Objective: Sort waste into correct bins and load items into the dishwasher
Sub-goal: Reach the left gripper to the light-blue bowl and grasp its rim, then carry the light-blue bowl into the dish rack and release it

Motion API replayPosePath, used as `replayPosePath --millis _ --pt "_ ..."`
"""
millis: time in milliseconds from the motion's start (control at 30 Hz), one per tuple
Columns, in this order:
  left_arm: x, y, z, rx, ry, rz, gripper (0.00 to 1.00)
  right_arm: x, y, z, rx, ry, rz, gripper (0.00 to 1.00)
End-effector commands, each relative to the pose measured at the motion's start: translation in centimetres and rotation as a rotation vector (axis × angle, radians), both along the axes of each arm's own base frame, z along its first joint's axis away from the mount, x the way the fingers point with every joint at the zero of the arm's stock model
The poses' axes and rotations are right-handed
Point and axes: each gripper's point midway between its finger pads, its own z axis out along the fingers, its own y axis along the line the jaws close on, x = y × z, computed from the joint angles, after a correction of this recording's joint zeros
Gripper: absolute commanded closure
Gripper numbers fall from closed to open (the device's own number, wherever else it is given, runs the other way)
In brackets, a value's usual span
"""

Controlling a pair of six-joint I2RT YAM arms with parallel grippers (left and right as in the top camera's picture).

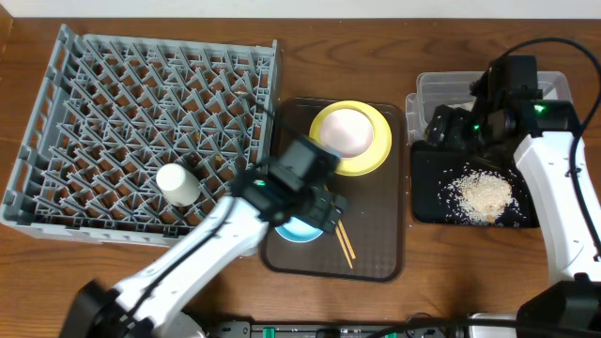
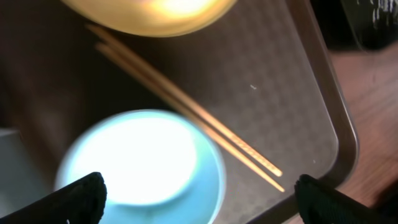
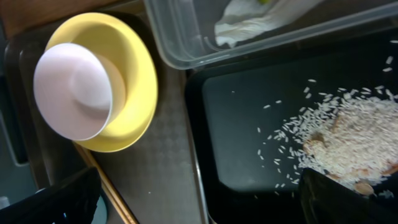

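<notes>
My left gripper (image 1: 324, 208) hangs open over the light-blue bowl (image 1: 299, 230) on the brown tray. In the left wrist view the bowl (image 2: 143, 165) lies between its fingers (image 2: 81, 196), with nothing gripped. The chopsticks (image 2: 186, 106) lie beside the bowl. A white bowl (image 1: 346, 131) rests on the yellow plate (image 1: 376, 155). A small white cup (image 1: 177, 183) stands in the grey dish rack (image 1: 141, 94). My right gripper (image 1: 443, 130) is open and empty above the seam between the brown tray and the black tray (image 3: 236, 124). Rice scraps (image 3: 354, 137) lie in the black tray. A crumpled napkin (image 3: 249, 22) sits in the clear tub (image 3: 180, 37).
The brown serving tray (image 1: 376, 253) sits mid-table between the rack and the two bins. The clear tub (image 1: 441, 89) stands behind the black tray (image 1: 432, 202) at the right. Bare wooden table shows along the back edge and front right.
</notes>
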Motion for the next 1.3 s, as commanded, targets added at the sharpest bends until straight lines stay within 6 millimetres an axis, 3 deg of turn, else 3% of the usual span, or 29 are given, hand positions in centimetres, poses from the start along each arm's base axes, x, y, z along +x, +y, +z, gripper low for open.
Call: replayPosePath --millis 0,167,233,333,433,467,533,767,800,933,1033,1200,1233,1267 --pt "-1.0 -1.3 -2.8 0.067 0.052 -0.045 0.04 -0.1 -0.4 0.3 0.004 -0.002 -0.022 0.01" --pt "-2.1 -1.4 -7.3 0.160 0.146 -0.071 0.14 -0.1 -0.4 0.3 0.003 -0.003 -0.020 0.01" --pt "-2.4 -1.1 -9.2 0.201 0.190 -0.071 0.34 -0.1 -0.4 0.3 0.003 -0.003 -0.020 0.01" --pt "-2.6 -0.9 -10.1 0.220 0.212 -0.071 0.64 -0.1 -0.4 0.3 0.003 -0.002 -0.020 0.01" --pt "-2.3 -1.2 -9.7 0.205 0.195 -0.071 0.81 -0.1 -0.4 0.3 0.003 -0.001 -0.020 0.01" --pt "-2.0 -1.4 -9.2 0.194 0.182 -0.071 0.81 -0.1 -0.4 0.3 0.003 -0.002 -0.020 0.01" --pt "-1.4 -2.1 -7.9 0.165 0.152 -0.071 0.92 -0.1 -0.4 0.3 0.003 -0.002 -0.020 0.01" --pt "1.6 -3.2 -0.8 0.026 -0.010 -0.037 0.92 -0.1 -0.4 0.3 0.003 -0.002 -0.020 0.01" --pt "2.9 -2.4 1.7 -0.018 -0.070 0.001 0.93 -0.1 -0.4 0.3 0.003 -0.002 -0.020 0.01" --pt "6.3 0.8 6.7 -0.126 -0.190 0.112 0.92 -0.1 -0.4 0.3 0.003 -0.003 -0.020 0.01" --pt "7.8 2.2 10.0 -0.287 -0.233 0.083 0.93 -0.1 -0.4 0.3 0.000 -0.004 -0.013 0.01" --pt "10.4 6.0 14.1 -0.590 -0.224 0.075 0.93 -0.1 -0.4 0.3 0.000 -0.004 -0.013 0.01" --pt "11.2 8.2 15.0 -0.703 -0.206 0.074 0.92 -0.1 -0.4 0.3 0.000 -0.003 -0.013 0.01" --pt "11.5 9.2 15.2 -0.745 -0.197 0.076 0.93 -0.2 -0.4 0.3 0.000 -0.001 -0.012 0.01"
